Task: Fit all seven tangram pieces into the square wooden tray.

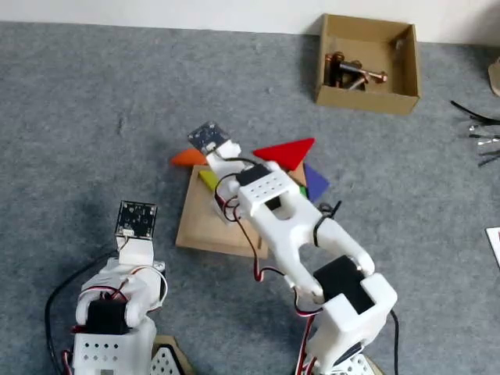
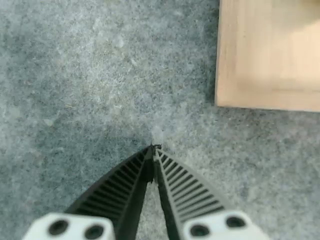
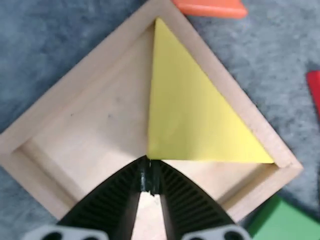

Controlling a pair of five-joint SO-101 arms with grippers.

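Yellow is the only colour inside the tray (image 3: 65, 95) so far. The yellow triangle (image 3: 190, 115) lies flat in it with its long side against one wall and its square corner near the tray's middle. My right gripper (image 3: 149, 177) hangs directly over that corner with its fingers pressed together on nothing.

The other pieces I can make out all lie outside the tray on the grey carpet (image 1: 94, 94). The orange piece (image 1: 187, 158) is just off the tray's far corner, and the red triangle (image 1: 287, 151) is close along the far side. The blue piece (image 1: 316, 182) and the green piece (image 3: 285, 220) sit just beside the right-hand edge. My left gripper (image 2: 155, 150) is also clenched empty, hovering over carpet just off the tray's near left corner.

I read this as one piece seated and the next pick not yet begun. The red triangle looks like the yellow one's twin, so I would fetch it next. That means lifting the right gripper clear of the tray, spreading the fingers, and coming down across the red piece's edges. It is thin and flat on soft carpet, so the tips may skate over it. It should then go in with its long side along a wall next to the yellow's.

A cardboard box (image 1: 367, 62) of metal parts sits well beyond the tray.
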